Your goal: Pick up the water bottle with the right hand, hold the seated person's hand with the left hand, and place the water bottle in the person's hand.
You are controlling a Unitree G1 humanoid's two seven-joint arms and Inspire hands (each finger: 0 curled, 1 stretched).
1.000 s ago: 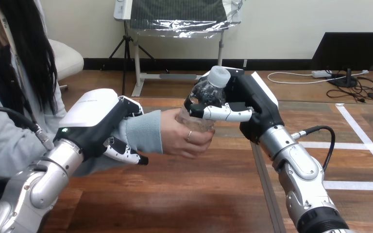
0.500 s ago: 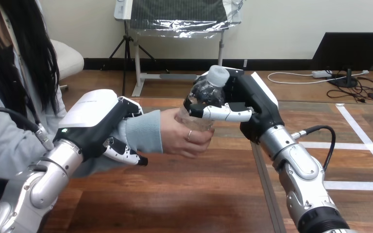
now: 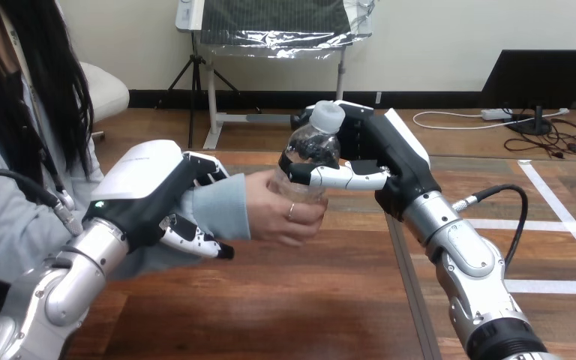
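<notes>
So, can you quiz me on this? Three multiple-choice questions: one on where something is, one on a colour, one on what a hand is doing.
1. Where is the bottle?
A on the floor; B held by the robot's right hand and the person's hand together; C on a chair.
2. What colour is the bottle's cap?
A red; B green; C white.
3. What is the robot's left hand doing?
A lying flat and open; B curled round the person's wrist; C pointing upward.
Answers: 1 B, both hands wrap the bottle; 2 C, the cap is plainly white; 3 B, it closes round the sleeved wrist from above and below.
</notes>
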